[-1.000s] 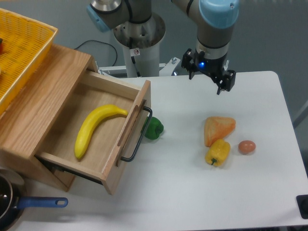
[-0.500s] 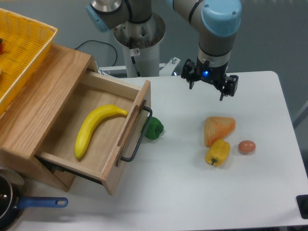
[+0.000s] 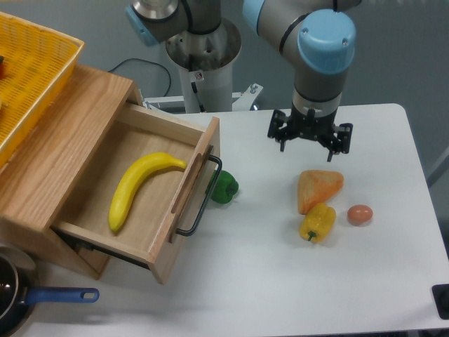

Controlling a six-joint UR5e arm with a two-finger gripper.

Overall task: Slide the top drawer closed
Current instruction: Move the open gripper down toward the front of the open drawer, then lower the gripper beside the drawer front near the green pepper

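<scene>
The top drawer [image 3: 158,214] stands pulled well out of its oak cabinet [image 3: 59,151] at the left of the white worktop [image 3: 295,281], its front panel angled toward the middle of the worktop, with a black bar handle [image 3: 202,196] and a raised wooden strip [image 3: 186,188] on its face. A banana [image 3: 137,186] lies inside the drawer, curving from the front left corner up toward the front panel. At the near left edge a dark pan with a blue handle [image 3: 59,295] pokes out beside the cabinet's front corner. Just beyond the drawer's handle sits a green pepper [image 3: 225,187], very close to the bar; whether they touch is unclear. Toward the right, a yellow pepper [image 3: 317,222] lies touching or nearly touching an orange wedge-shaped piece [image 3: 319,188] behind it, and a brown egg [image 3: 359,214] rests just beside the yellow pepper on its right. Farther back, the pincer [image 3: 309,142] hangs over the worktop above the wedge, well apart from the drawer, its fingers spread wide with nothing between them. A yellow basket [image 3: 35,77] sits on top of the cabinet at the far left, and the arm's base column [image 3: 203,63] rises behind the worktop.
</scene>
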